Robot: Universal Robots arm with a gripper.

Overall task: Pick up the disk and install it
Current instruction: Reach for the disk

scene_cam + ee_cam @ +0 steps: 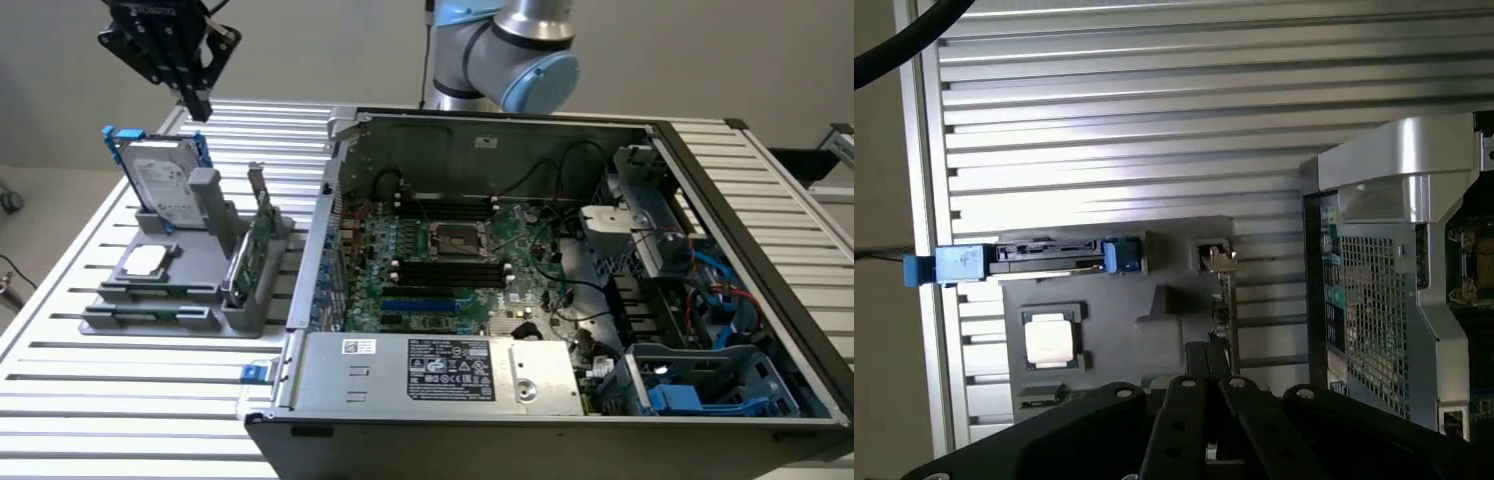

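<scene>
Nearest you in the exterior view, the open computer case (441, 370) fills the lower right of the frame, with blue-trimmed bays (694, 385) in its near corner. Farther back, at mid left, the grey holder (160, 315) sits on the slatted table (107, 400). The disk (160, 175) stands upright in it, untouched. Above it, at upper left, the gripper (198, 108) hangs with its jaws pressed together on nothing.

The risk, as I judge it, is that closed jaws coming down would strike the disk's top edge rather than straddle it. That could tip it or knock the green card (254, 250) just beside it.

The exterior view gives you the disk's labelled face and the gap above it. The wrist view gives you the disk (1044, 258) edge-on between its blue rails, with the gripper (1209, 365) apparently lined up off to one side, nearer the card.
</scene>
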